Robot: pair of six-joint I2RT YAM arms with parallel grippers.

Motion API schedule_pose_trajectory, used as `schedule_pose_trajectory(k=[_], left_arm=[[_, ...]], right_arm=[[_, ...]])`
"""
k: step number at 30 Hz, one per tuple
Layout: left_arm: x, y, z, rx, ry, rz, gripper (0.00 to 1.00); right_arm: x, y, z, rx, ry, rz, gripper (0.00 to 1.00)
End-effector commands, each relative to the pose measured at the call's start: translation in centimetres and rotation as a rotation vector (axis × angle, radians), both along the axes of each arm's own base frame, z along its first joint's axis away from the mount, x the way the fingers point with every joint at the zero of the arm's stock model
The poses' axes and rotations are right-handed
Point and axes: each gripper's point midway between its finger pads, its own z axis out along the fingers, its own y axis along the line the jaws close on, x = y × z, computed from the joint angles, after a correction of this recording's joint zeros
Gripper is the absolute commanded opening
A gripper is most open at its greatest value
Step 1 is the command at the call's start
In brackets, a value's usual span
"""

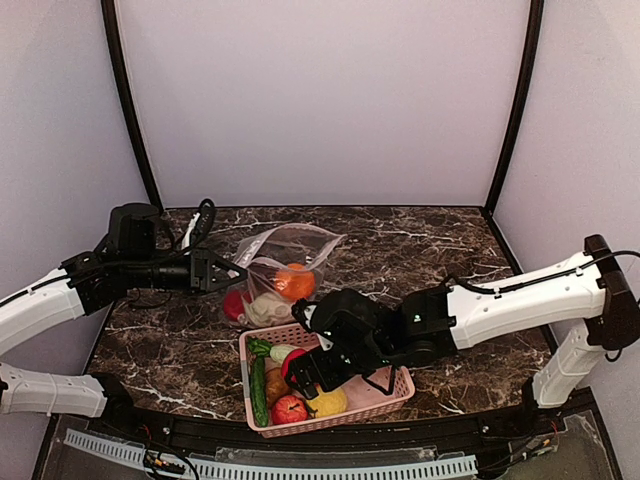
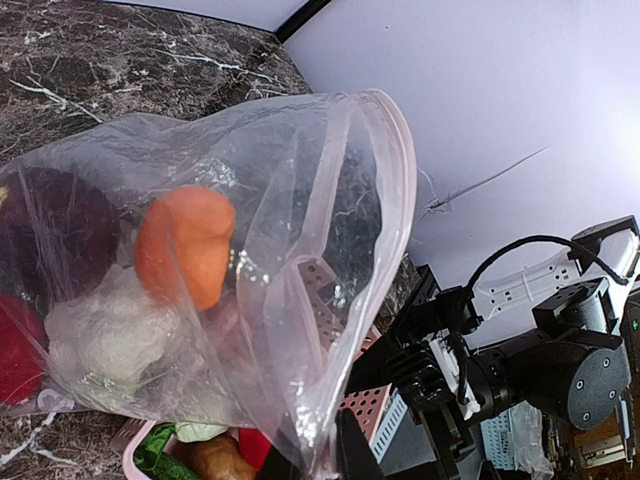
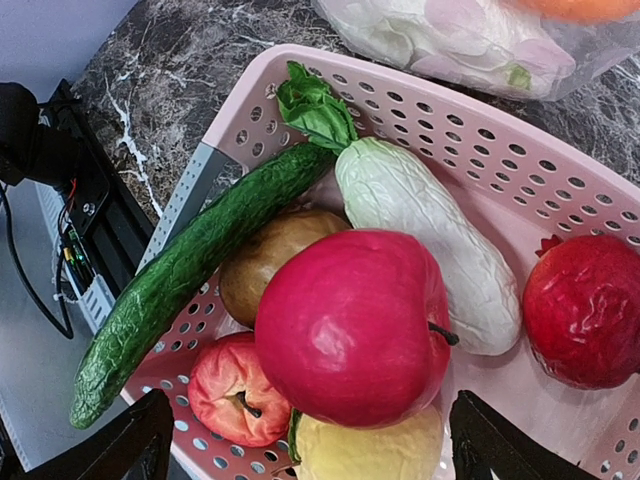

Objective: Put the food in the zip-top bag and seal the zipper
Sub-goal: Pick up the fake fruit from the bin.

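The clear zip-top bag (image 1: pixel 285 258) lies at mid-table holding an orange ball (image 1: pixel 295 282), a red ball (image 1: pixel 234 305) and pale cabbage (image 1: pixel 268 308). My left gripper (image 1: pixel 218 272) is shut on the bag's mouth edge; in the left wrist view (image 2: pixel 325 462) it pinches the edge by the pinkish zipper (image 2: pixel 408 190), and the mouth stays open. My right gripper (image 1: pixel 310 372) is open over the pink basket (image 1: pixel 345 415). In the right wrist view (image 3: pixel 315 450) its jaws straddle a big red apple (image 3: pixel 350 325) without touching it.
The basket (image 3: pixel 420 85) also holds a green cucumber (image 3: pixel 190 270), a pale cabbage (image 3: pixel 430 230), a brown potato (image 3: pixel 265 260), a small red apple (image 3: pixel 235 390), a yellow fruit (image 3: pixel 370 450) and another red fruit (image 3: pixel 585 310). It stands at the table's near edge.
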Motion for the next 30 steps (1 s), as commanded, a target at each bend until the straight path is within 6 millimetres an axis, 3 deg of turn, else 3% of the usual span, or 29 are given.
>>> schedule_pose_trajectory(k=[1, 12, 19, 30], left_arm=[[-0.3, 0.2, 2.0, -0.031, -0.045, -0.005, 0.01], [-0.3, 0.3, 2.5, -0.036, -0.045, 0.001, 0.01], [-0.4, 0.3, 2.4, -0.033, -0.039, -0.001, 0.01], [-0.5, 0.3, 2.4, -0.033, -0.039, -0.006, 0.01]], right_arm=[[0.1, 1.0, 0.1, -0.015, -0.033, 0.014, 0.94], [0.5, 1.7, -2.2, -0.102, -0.048, 0.006, 0.94], [1.1, 0.8, -3.5, -0.156, -0.048, -0.054, 0.92], [1.4, 1.0, -4.0, -0.163, -0.044, -0.082, 0.86]])
